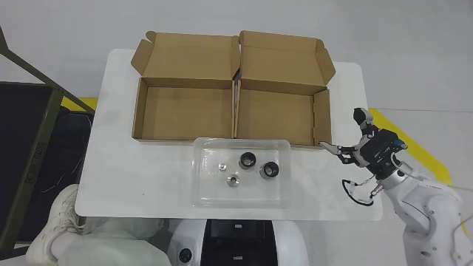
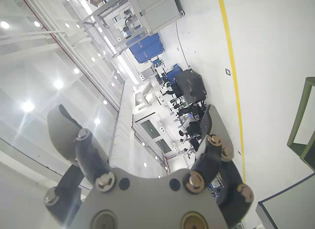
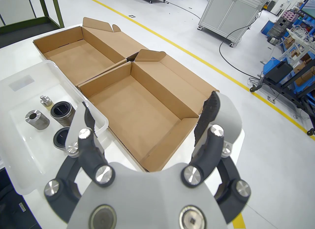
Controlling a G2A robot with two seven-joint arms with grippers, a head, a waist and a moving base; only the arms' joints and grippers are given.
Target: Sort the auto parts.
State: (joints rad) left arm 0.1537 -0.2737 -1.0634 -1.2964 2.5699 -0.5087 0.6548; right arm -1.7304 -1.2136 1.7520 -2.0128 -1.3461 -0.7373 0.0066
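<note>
Closest to us, the right gripper (image 3: 147, 106) stands spread wide and holds nothing. It hangs over the bench (image 1: 118, 155) at 4 o'clock of the right cardboard box (image 1: 281, 114). The left gripper (image 2: 134, 116) is likewise spread and empty, aimed out at the hall.

We count two boxes. The left cardboard box (image 1: 185, 111) touches the right one, and each has its long axis running 9 to 3 o'clock and its lid folded back toward 12.

At their 6 o'clock sits one clear plastic tray (image 1: 211, 192) with four parts: a dark sleeve (image 1: 247, 159), a second dark sleeve (image 1: 270, 169), a silver cylinder (image 1: 233, 181) and a small silver stud (image 1: 220, 168). All four stand upright, axes vertical.

From above they read as rings and discs. The right wrist view adds their side walls, the cylinder's bore and the stud's stepped top.
</note>
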